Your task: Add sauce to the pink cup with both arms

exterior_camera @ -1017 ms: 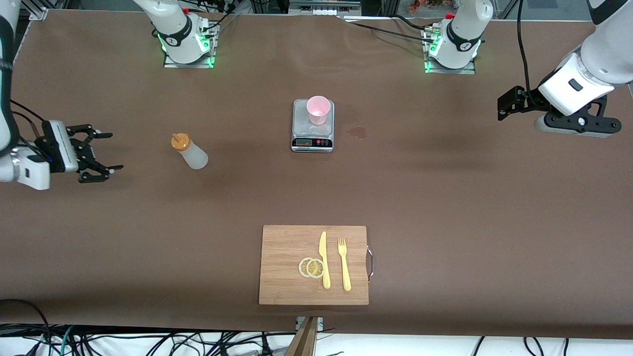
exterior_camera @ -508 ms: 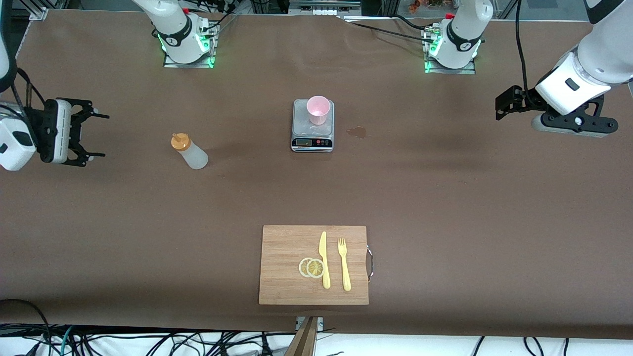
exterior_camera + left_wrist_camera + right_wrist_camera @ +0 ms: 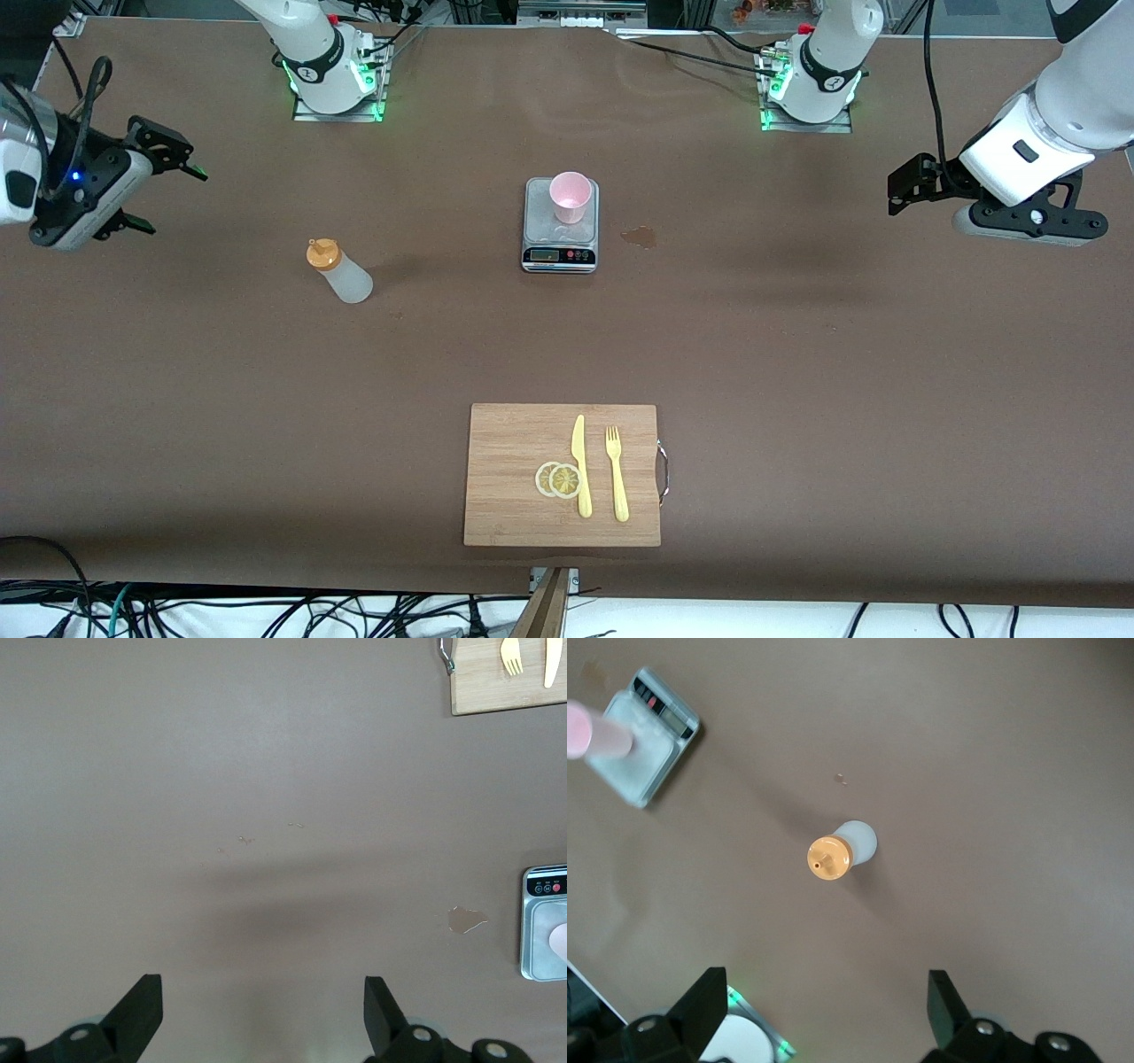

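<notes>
The sauce bottle (image 3: 341, 275), whitish with an orange cap, stands upright on the brown table, toward the right arm's end from the scale. The right wrist view shows the sauce bottle (image 3: 852, 842) from above. The pink cup (image 3: 570, 197) stands on a grey kitchen scale (image 3: 560, 232). My right gripper (image 3: 173, 199) hangs open and empty over bare table at the right arm's end, well apart from the bottle. In its own view the right gripper (image 3: 824, 992) holds nothing. My left gripper (image 3: 1030, 229) is open and empty over bare table at the left arm's end, as the left gripper (image 3: 262, 1001) shows.
A wooden cutting board (image 3: 514, 478) lies near the table's front edge with lemon slices (image 3: 558, 479), a yellow knife (image 3: 580, 465) and a yellow fork (image 3: 617, 474). A small wet stain (image 3: 640, 236) marks the table beside the scale. The arm bases (image 3: 335, 80) stand along the table's edge farthest from the camera.
My right gripper has swung toward the bases' side of the table and turned, still open. The left arm has barely moved. Bottle and cup stay put.
</notes>
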Available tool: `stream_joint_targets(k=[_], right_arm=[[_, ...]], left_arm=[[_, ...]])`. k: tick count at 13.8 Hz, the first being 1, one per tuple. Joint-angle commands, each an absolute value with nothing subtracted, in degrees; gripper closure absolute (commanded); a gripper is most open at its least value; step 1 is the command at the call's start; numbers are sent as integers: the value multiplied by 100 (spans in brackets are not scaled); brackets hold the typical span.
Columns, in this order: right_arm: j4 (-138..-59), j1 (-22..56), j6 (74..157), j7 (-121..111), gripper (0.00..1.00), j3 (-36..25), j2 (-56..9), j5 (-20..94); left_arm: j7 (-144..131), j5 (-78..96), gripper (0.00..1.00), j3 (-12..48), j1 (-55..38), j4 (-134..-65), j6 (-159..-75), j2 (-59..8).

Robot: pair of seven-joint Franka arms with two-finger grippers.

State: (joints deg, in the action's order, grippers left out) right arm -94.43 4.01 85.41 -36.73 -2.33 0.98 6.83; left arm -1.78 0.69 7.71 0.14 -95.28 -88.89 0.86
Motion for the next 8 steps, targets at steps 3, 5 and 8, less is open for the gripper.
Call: stream_joint_targets(k=[3, 5, 8], right_arm=[[-9659, 658, 8483, -1797, 0, -211, 553, 108], [-9659, 765, 8411, -1163, 0, -80, 720, -227], [-9694, 765, 8621, -1090, 0, -105, 747, -272]], left_arm=[[-211, 88, 0, 791, 0, -9352, -8807, 18], [-211, 0, 0, 800, -9, -9343, -8815, 18], [-185, -17, 0, 791, -9, -9343, -8807, 18]])
